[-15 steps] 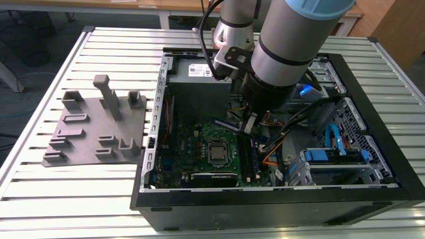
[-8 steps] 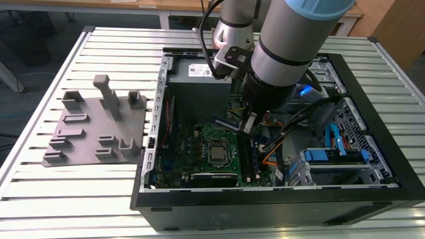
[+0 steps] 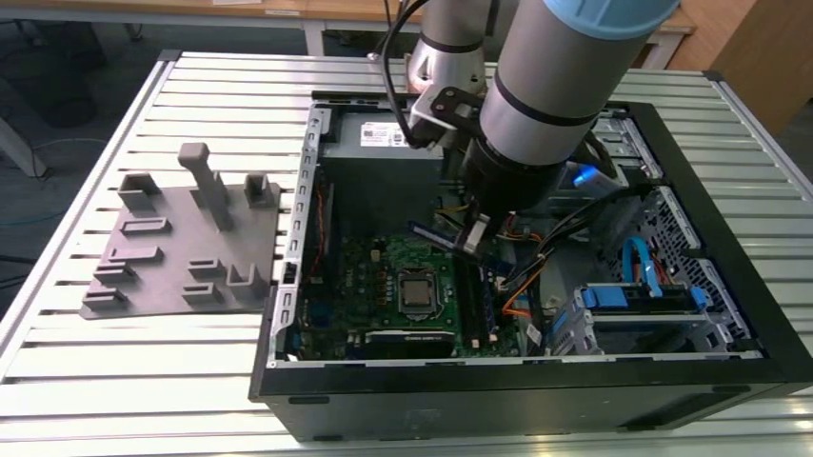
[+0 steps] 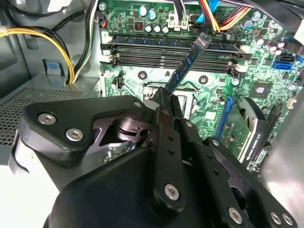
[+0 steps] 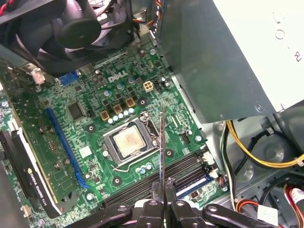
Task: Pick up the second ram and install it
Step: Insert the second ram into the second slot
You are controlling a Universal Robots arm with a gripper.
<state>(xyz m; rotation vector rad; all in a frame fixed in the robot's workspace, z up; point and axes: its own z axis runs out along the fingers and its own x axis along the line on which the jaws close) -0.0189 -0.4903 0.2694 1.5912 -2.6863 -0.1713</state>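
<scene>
My gripper hangs inside the open computer case, shut on the second ram, a thin dark blue-green stick. In the second wrist view the ram juts out from between the fingers and its far end hovers over the long black memory slots. In the first wrist view the ram shows edge-on as a thin line rising from my gripper, above the motherboard and beside the processor socket. The memory slots lie just below it.
The black case lies open on a slatted metal table. A grey moulded tray with upright posts sits at the exterior view's left. Inside are the power supply, coloured cables, a graphics card and a drive cage.
</scene>
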